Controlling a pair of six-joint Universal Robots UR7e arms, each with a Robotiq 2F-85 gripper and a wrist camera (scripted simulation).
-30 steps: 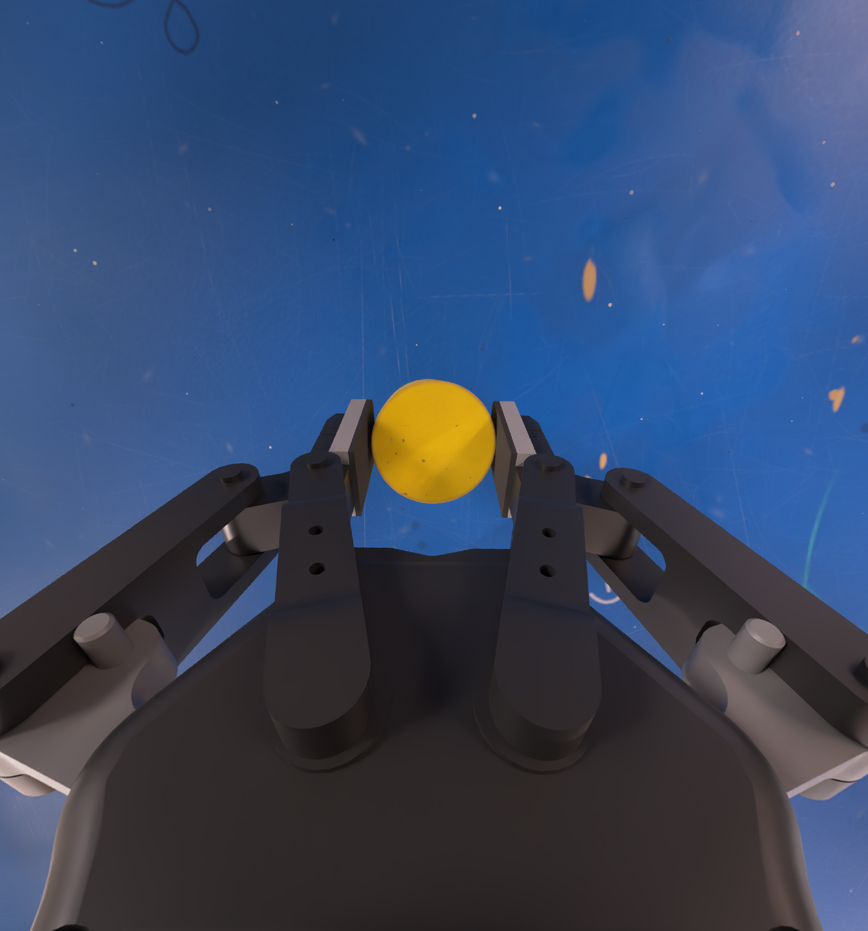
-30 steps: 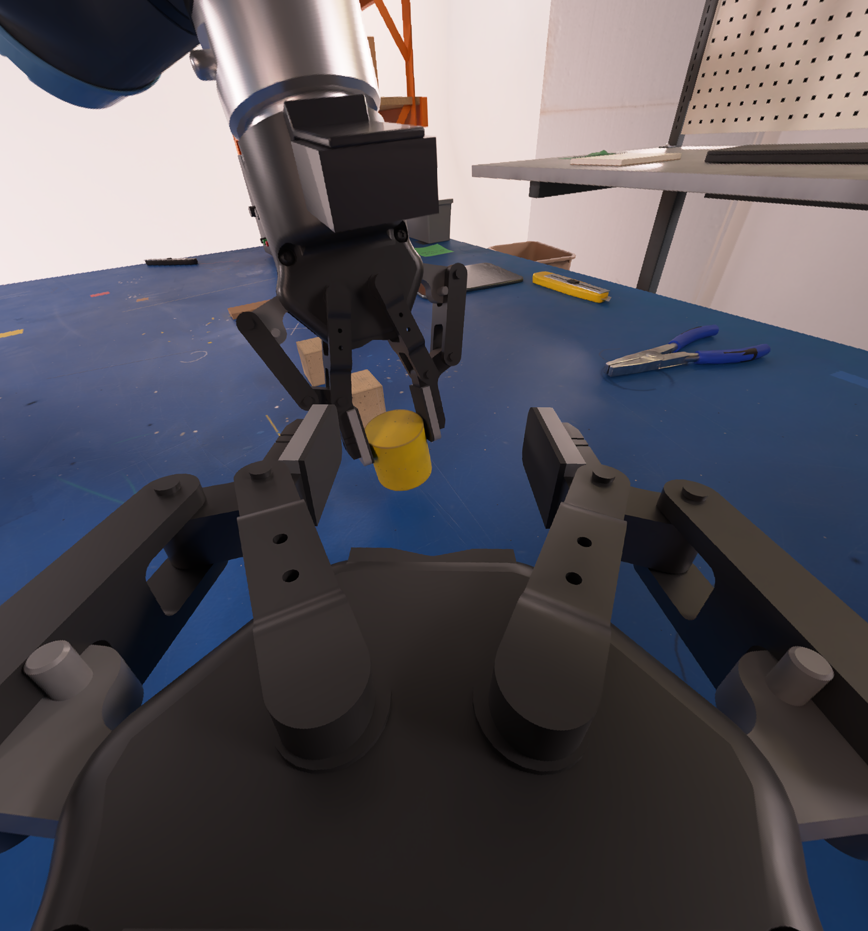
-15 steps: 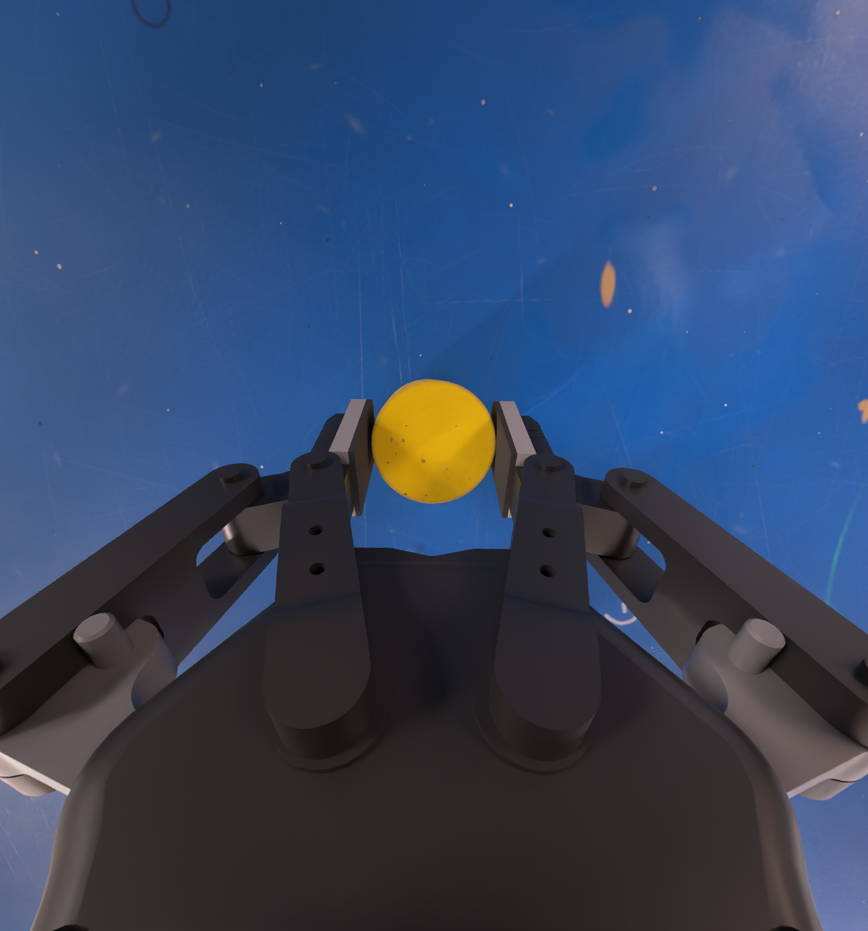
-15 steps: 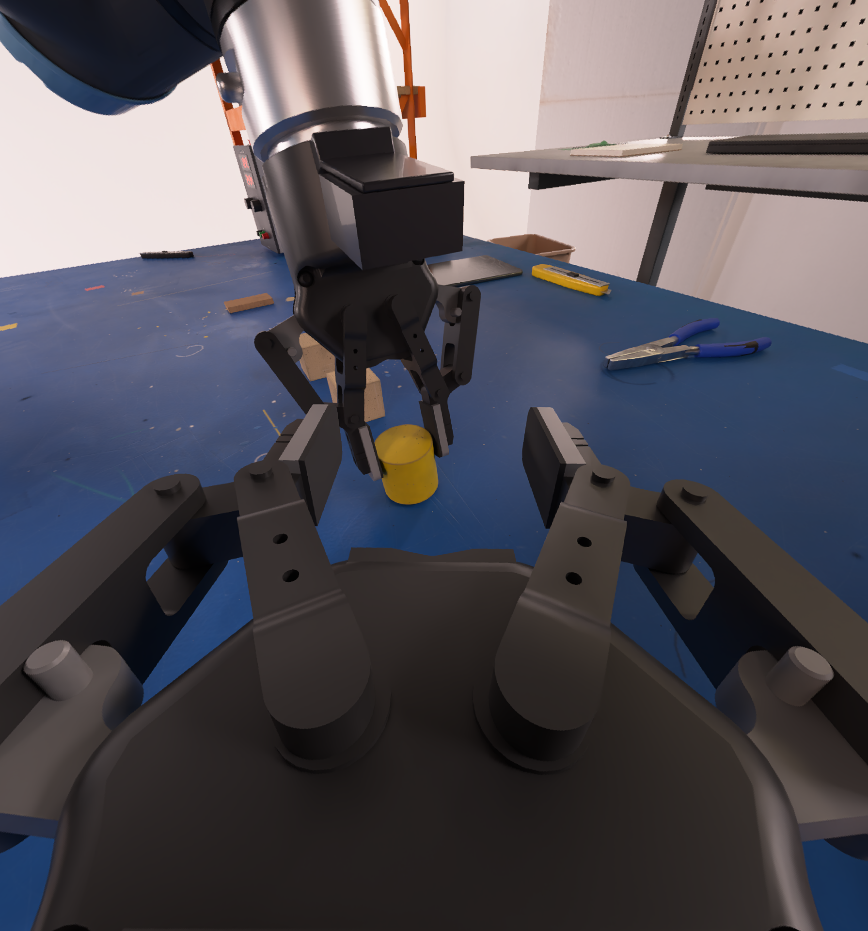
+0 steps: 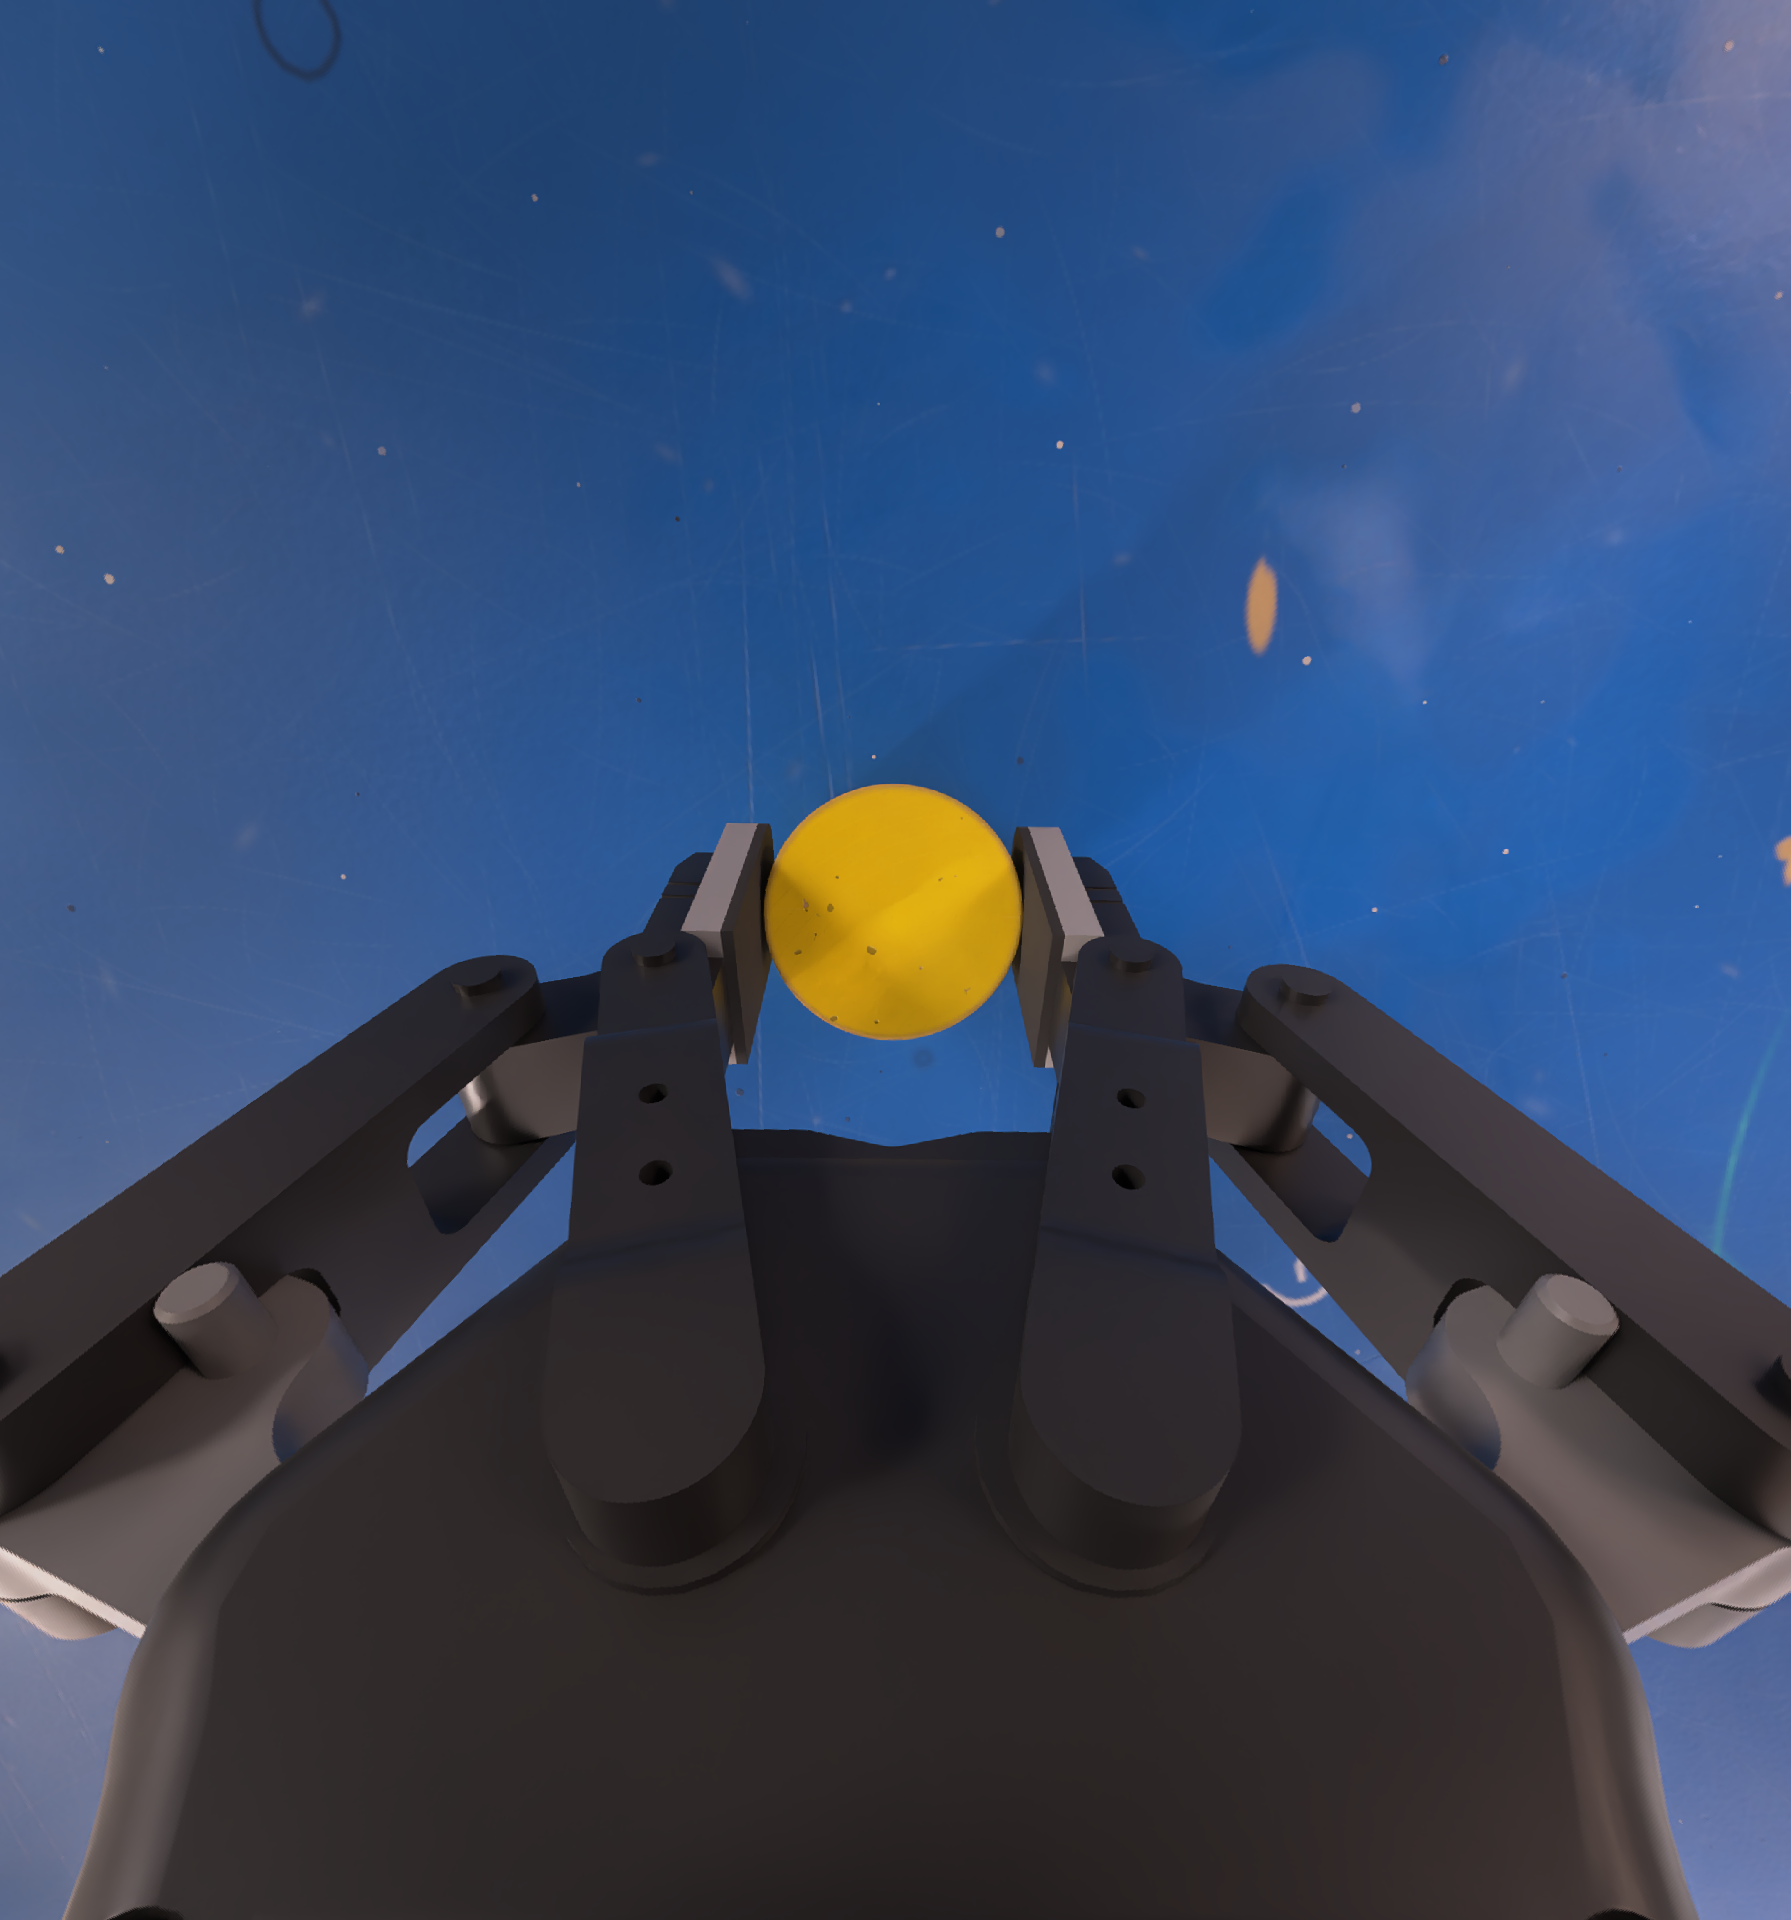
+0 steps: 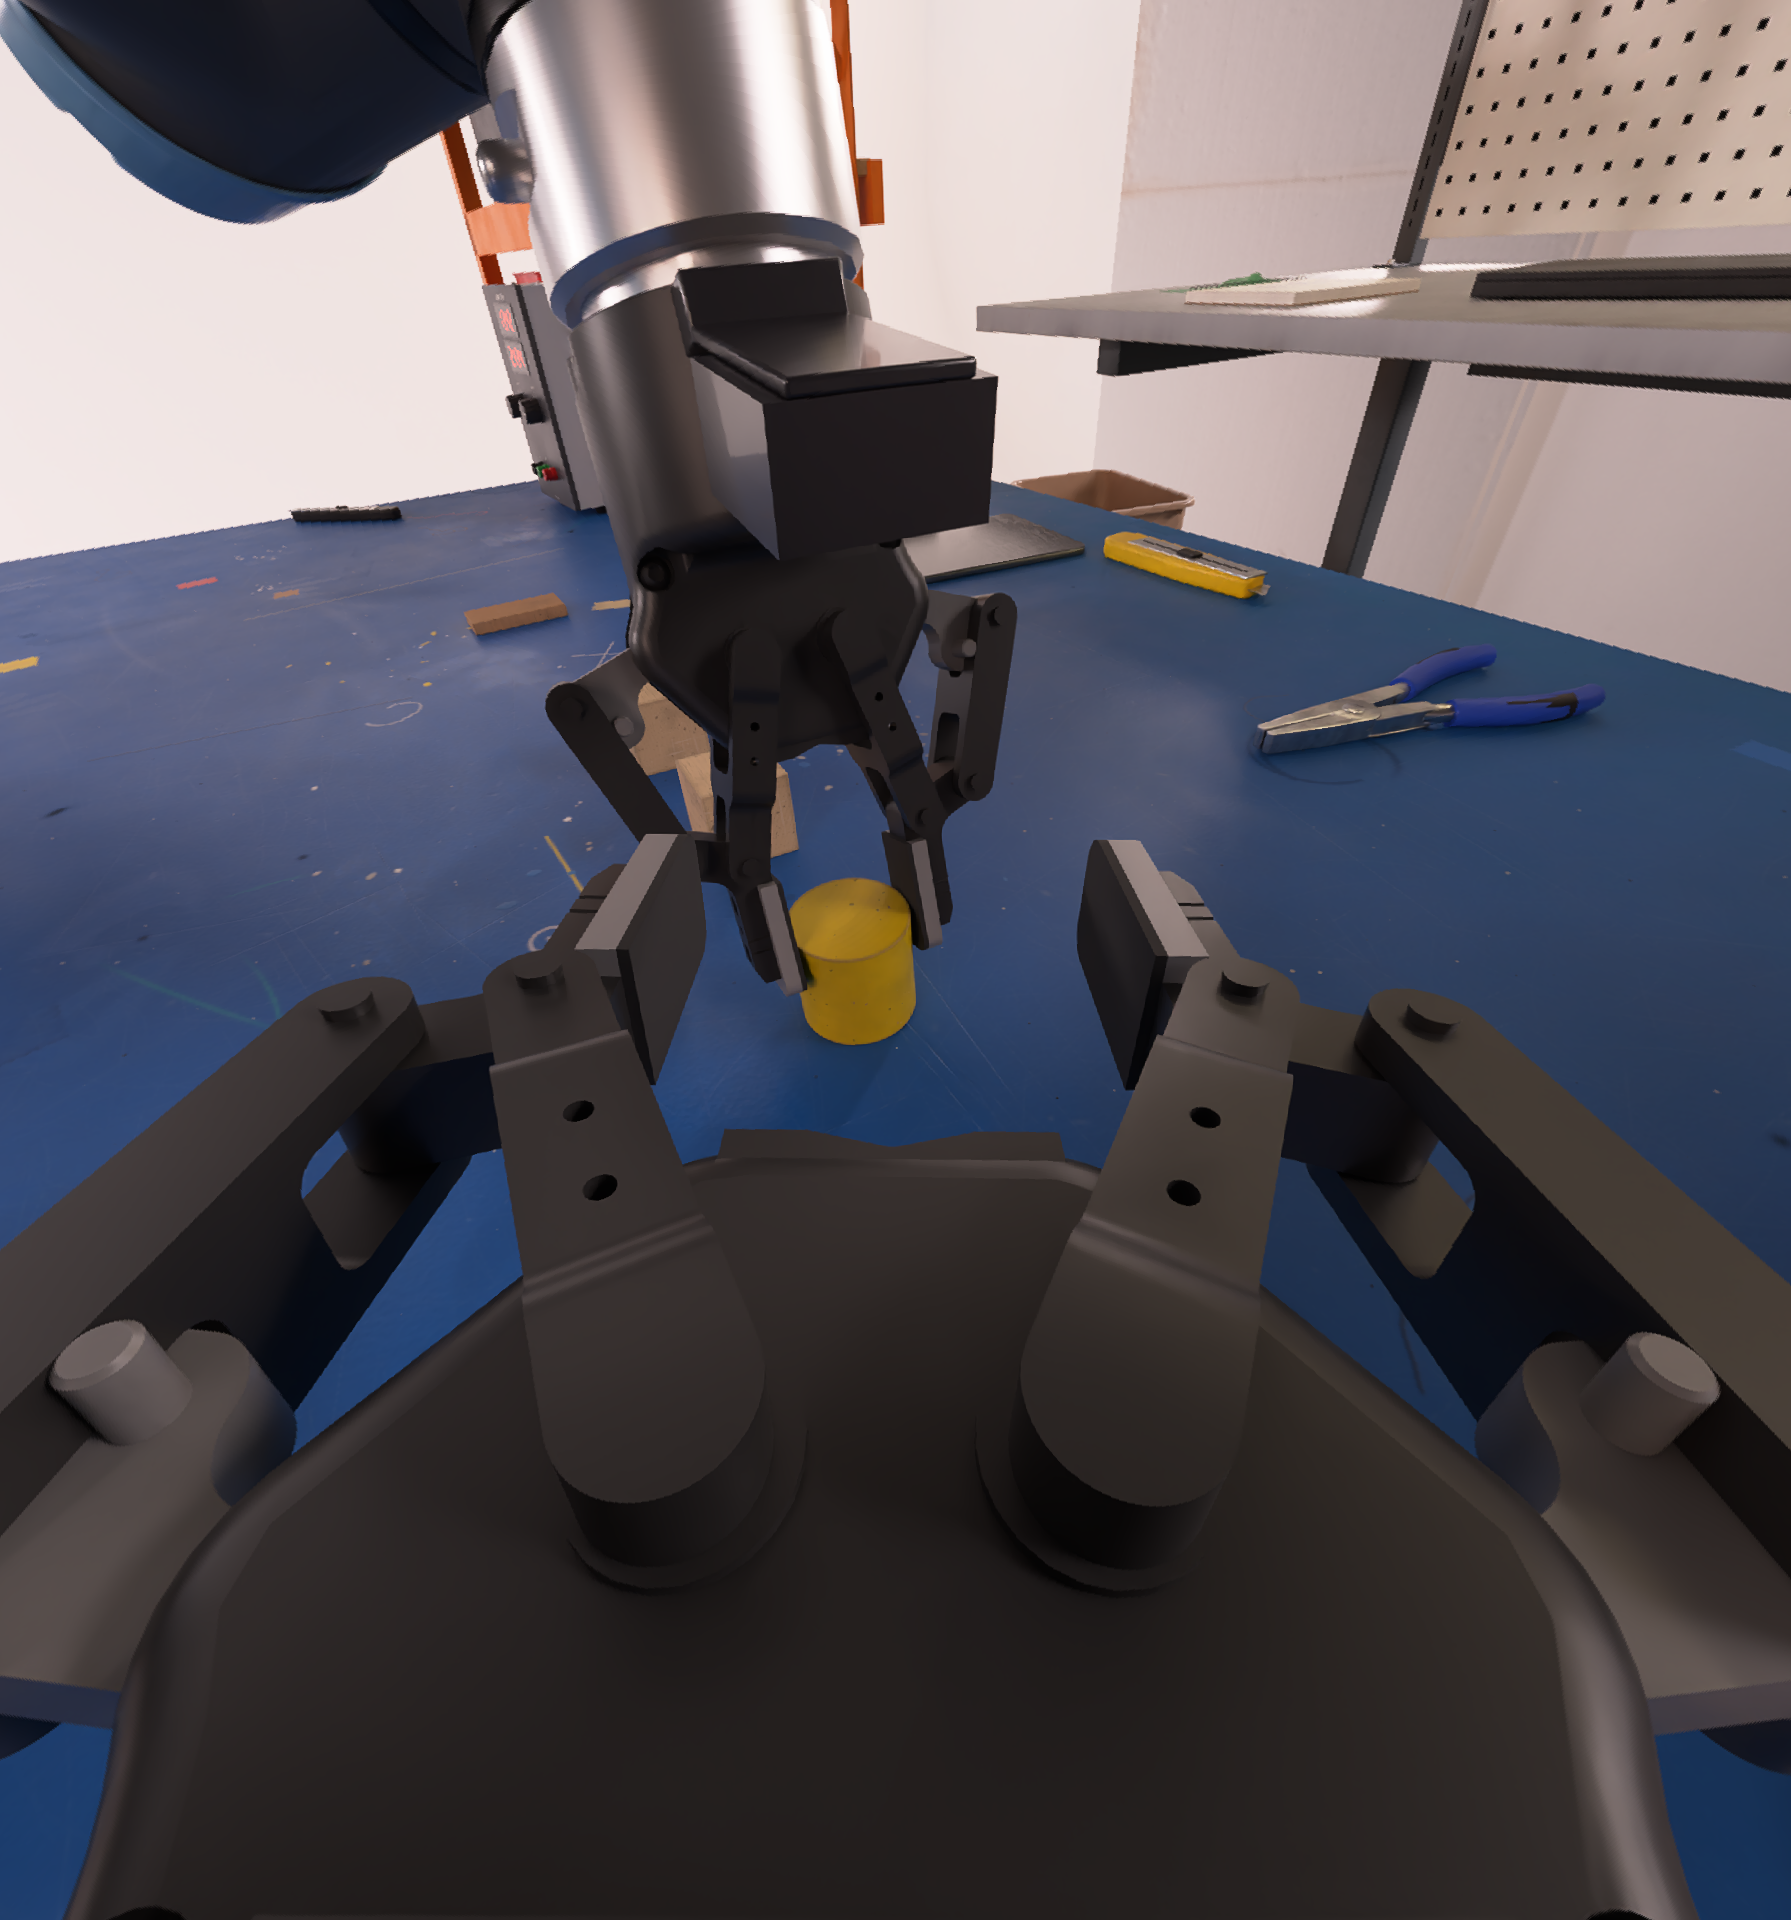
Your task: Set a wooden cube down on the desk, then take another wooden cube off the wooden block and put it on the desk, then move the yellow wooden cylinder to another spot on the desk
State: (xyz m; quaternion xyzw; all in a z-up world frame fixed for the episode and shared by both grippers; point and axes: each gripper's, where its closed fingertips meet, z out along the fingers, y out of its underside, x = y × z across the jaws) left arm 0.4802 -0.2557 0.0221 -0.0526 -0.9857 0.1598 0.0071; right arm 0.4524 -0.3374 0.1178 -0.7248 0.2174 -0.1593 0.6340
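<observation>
Left wrist view: left gripper [image 5: 892, 930] points straight down over the blue desk [image 5: 455, 520], its 2 pads pressed on opposite sides of the yellow cylinder [image 5: 892, 911], so it's closed onto it. Only the cyl's round top face shows here.

Right wrist view, L to R: a small brown wood strip [image 6: 516, 612] lies far back on the desk. Next, pale wooden cubes [image 6: 740, 800] sit behind the left arm's linkage, partly hidden; can't tell how many or whether they touch. Center: the cyl stands upright w/ its base at or just on the desk surface; contact isn't clear. The left gripper's fingers [image 6: 782, 951] clamp its upper half. Right gripper [image 6: 891, 940] hangs low in front, fingers spread wide, nothing between them, well short of the cyl. Further R: a yellow utility knife [image 6: 1185, 563] near the back edge, then blue-handled pliers [image 6: 1431, 707] lying flat.
</observation>
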